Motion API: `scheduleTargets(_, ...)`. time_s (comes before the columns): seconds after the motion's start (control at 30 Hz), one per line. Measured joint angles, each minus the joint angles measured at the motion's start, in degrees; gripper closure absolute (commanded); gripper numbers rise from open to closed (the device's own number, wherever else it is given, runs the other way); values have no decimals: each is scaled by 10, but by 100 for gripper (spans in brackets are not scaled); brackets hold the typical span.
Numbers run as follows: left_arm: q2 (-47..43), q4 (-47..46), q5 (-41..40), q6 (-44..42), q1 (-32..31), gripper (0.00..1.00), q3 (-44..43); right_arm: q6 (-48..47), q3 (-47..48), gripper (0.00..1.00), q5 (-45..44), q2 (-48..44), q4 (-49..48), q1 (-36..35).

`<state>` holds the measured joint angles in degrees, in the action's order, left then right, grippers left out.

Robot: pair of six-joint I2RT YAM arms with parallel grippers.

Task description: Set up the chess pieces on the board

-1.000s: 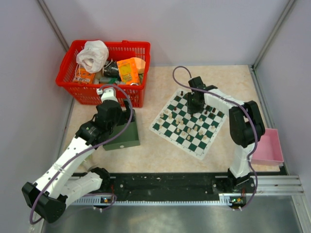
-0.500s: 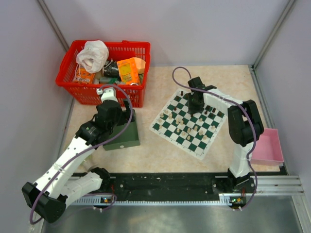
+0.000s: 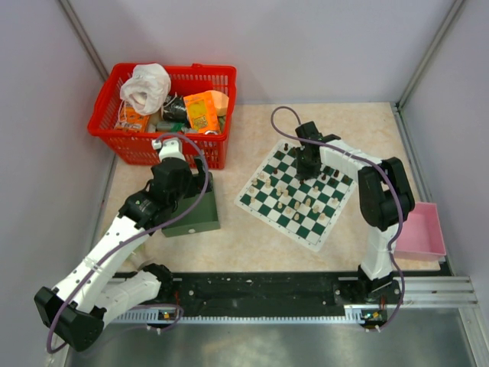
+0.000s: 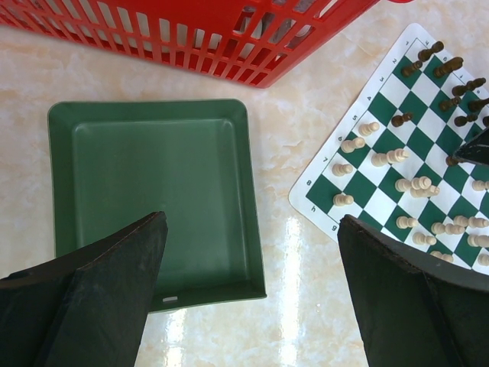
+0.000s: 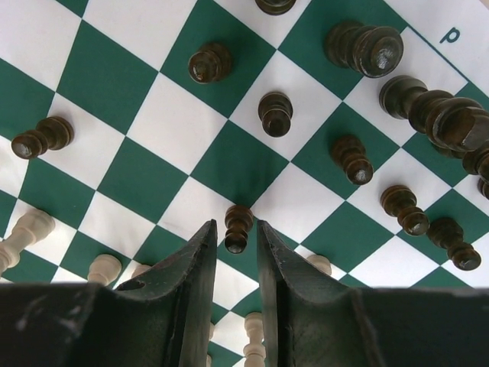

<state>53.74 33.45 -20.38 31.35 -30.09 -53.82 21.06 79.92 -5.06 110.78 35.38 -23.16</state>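
The board [image 3: 246, 201] lies right of centre, with cream-white pieces [image 3: 280, 200] on its near half and dark pieces [image 3: 330, 177] on its far half. My right gripper [image 3: 307, 165] hangs low over the far middle of the board. In the right wrist view the gripper [image 5: 237, 226] has its jaws narrowly apart on either side of an upright dark pawn [image 5: 238, 228], with thin gaps showing on both sides. My left gripper [image 4: 252, 220] is wide open and empty, above the green tray's [image 4: 153, 183] right edge. The board [image 4: 307, 200] lies to its right.
A red basket [image 3: 107, 130] of odds and ends stands at the back left, just behind the green tray [image 3: 200, 214]. A pink bin [image 3: 425, 233] sits at the right edge. Grey walls close in the table.
My right gripper has closed a little over the board. The left arm has not moved.
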Motion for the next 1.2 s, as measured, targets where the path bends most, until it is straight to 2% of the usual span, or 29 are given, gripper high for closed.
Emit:
scheduleTargets(0.1, 0, 0, 0, 0, 0, 1, 2, 0, 0, 76, 2, 0, 1, 0)
scheduleTargets(0.33, -11, 0, 0, 0, 0, 1, 9, 0, 0, 88, 4, 0, 2, 0)
scheduleTargets(0.63, -15, 0, 0, 0, 0, 1, 9, 1, -1, 89, -4, -10, 10, 0)
scheduleTargets(0.9, -14, -3, 0, 0, 0, 1, 9, 19, -68, 88, -34, -152, 6, 17)
scheduleTargets(1.07, -14, -4, 4, 0, 0, 1, 9, 35, -150, 88, -45, -236, -3, 81)
scheduleTargets(1.2, -12, -5, 11, 0, 0, 1, 9, 41, -200, 88, -51, -250, -7, 136)
